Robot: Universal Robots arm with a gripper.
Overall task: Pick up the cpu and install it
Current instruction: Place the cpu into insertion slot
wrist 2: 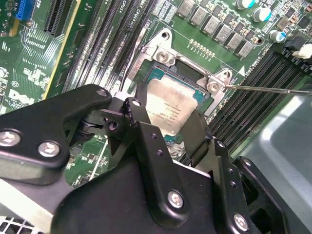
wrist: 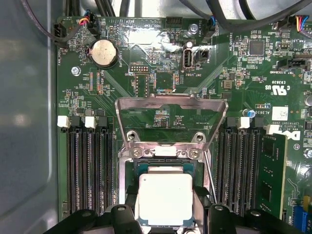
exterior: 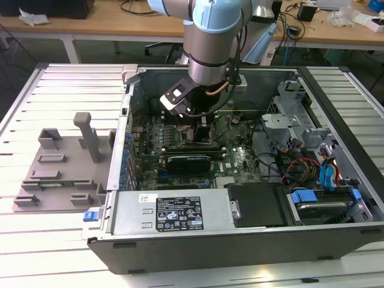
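Note:
The cpu (wrist: 165, 197), a small square chip with a silvery top, lies over the motherboard socket (wrist: 165, 163) inside the open computer case (exterior: 240, 240). My gripper (wrist: 165, 201) reaches down into the case (exterior: 195, 123), and its two black fingers (wrist 2: 141, 114) press against opposite edges of the cpu (wrist 2: 168, 109). The gripper is shut on the chip. The socket's metal load plate (wrist: 170, 105) is swung up and open, and its thin lever (wrist 2: 273, 89) sticks out to one side. Whether the chip is fully seated I cannot tell.
Memory slots (wrist: 87, 170) flank the socket on both sides. A black expansion card (exterior: 189, 161) lies close to the gripper. The power supply (exterior: 174, 213) and drive bays (exterior: 324, 180) line the case. A grey fixture tray (exterior: 60, 168) lies on the table at the exterior view's left.

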